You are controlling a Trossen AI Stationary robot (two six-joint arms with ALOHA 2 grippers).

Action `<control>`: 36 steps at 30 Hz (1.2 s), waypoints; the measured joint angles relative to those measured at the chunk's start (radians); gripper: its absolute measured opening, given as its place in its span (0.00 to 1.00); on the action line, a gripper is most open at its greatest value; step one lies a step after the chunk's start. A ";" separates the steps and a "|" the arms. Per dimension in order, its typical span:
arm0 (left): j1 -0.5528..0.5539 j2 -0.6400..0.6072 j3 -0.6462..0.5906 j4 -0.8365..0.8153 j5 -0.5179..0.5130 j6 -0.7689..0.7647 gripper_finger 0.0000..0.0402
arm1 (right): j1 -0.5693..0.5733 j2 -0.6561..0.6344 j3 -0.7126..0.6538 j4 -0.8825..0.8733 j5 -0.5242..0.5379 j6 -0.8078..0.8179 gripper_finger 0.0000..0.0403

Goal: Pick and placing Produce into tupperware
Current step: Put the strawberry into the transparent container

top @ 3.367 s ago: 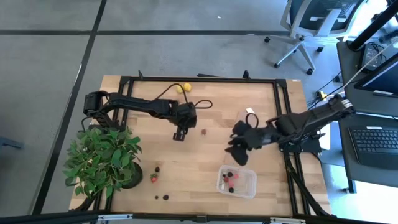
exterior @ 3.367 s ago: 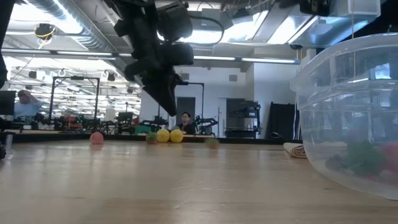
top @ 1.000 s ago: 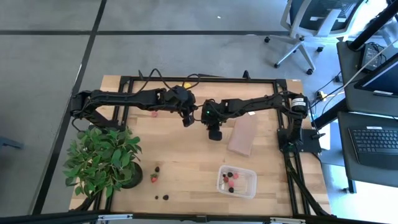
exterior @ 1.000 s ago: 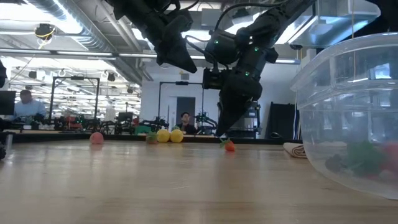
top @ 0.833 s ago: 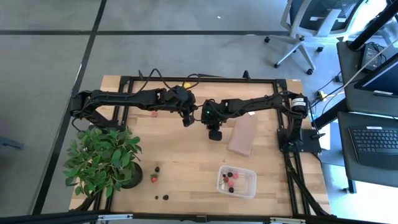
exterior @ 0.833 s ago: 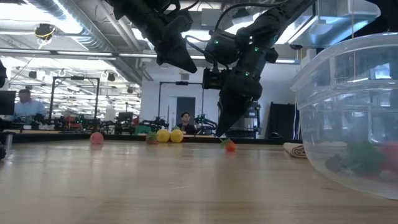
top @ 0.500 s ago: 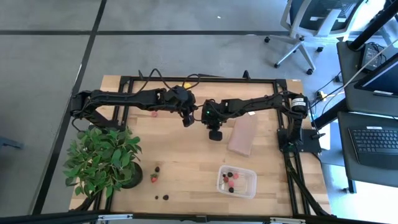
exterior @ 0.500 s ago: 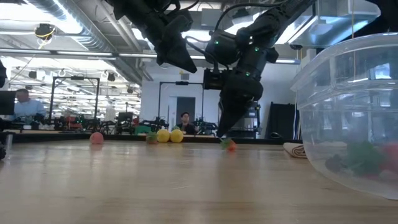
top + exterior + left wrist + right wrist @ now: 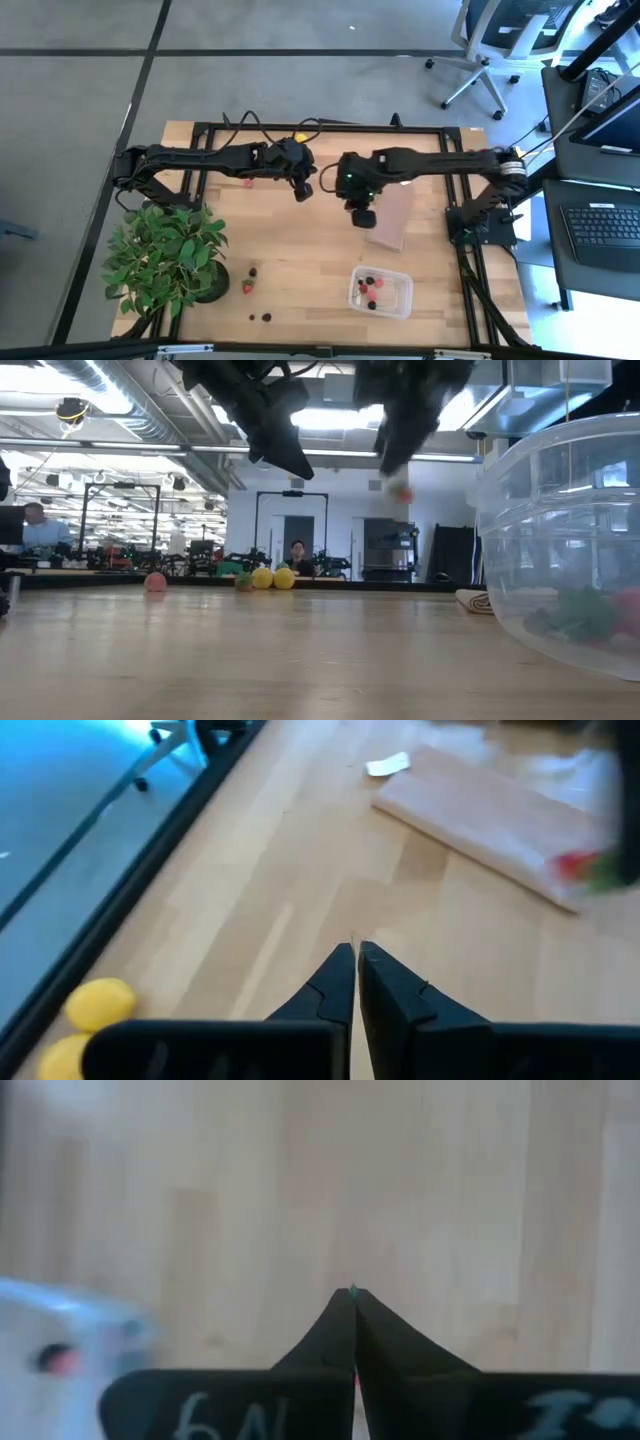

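Note:
My right gripper (image 9: 362, 217) hangs above the table's middle, at the left edge of the brown block, shut on a small red strawberry piece (image 9: 400, 491). My left gripper (image 9: 303, 191) is shut and hovers to its left, holding nothing; its closed tips (image 9: 355, 948) point at bare wood. The clear tupperware (image 9: 380, 292) stands near the front edge with several red and dark pieces inside. Two yellow lemon pieces (image 9: 272, 578) lie at the far edge. A red piece (image 9: 248, 183) lies under the left arm. Further red and dark pieces (image 9: 250, 279) lie beside the plant pot. My right gripper pinches the strawberry piece at the free ends of its two fingers, which come from above and point down. A green bit (image 9: 352, 1290) shows at the fingertips. The red piece (image 9: 400, 491) hangs just below the fingers, lifted well clear of the table.
A flat brown block (image 9: 390, 216) lies just right of my right gripper. A leafy potted plant (image 9: 165, 255) fills the front left corner. Two dark pieces (image 9: 260, 317) lie near the front edge. Bare wood lies between the grippers and the tupperware.
My right gripper has risen from the table and shifted toward the table's right, toward the brown block, staying shut. The strawberry piece, which sat on the table at its fingertips, has come up with it and now hangs clear.

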 joint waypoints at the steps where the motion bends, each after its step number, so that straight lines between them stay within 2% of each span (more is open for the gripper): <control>1: 0.000 0.000 0.000 0.000 -0.012 0.000 0.02 | 0.014 -0.021 0.014 -0.019 0.000 0.029 0.00; 7: -0.002 0.000 0.000 -0.004 -0.018 -0.001 0.01 | 0.126 -0.123 0.028 -0.024 0.000 0.220 0.00; 14: -0.026 0.000 0.000 -0.031 0.019 0.026 0.06 | 0.320 -0.124 0.028 -0.023 -0.001 0.426 0.00; 20: -0.063 0.000 0.000 -0.169 0.176 0.083 0.12 | 0.458 -0.072 0.028 0.044 0.005 0.620 0.00; 23: -0.097 0.000 0.000 -0.216 0.209 0.106 0.17 | 0.520 -0.027 0.027 0.113 0.018 0.721 0.00; 29: -0.154 0.000 0.000 -0.260 0.208 0.106 0.26 | 0.606 0.055 0.026 0.141 0.115 0.845 0.00; 36: -0.205 0.000 0.000 -0.289 0.208 0.104 0.35 | 0.638 0.095 0.026 0.095 0.236 0.918 0.00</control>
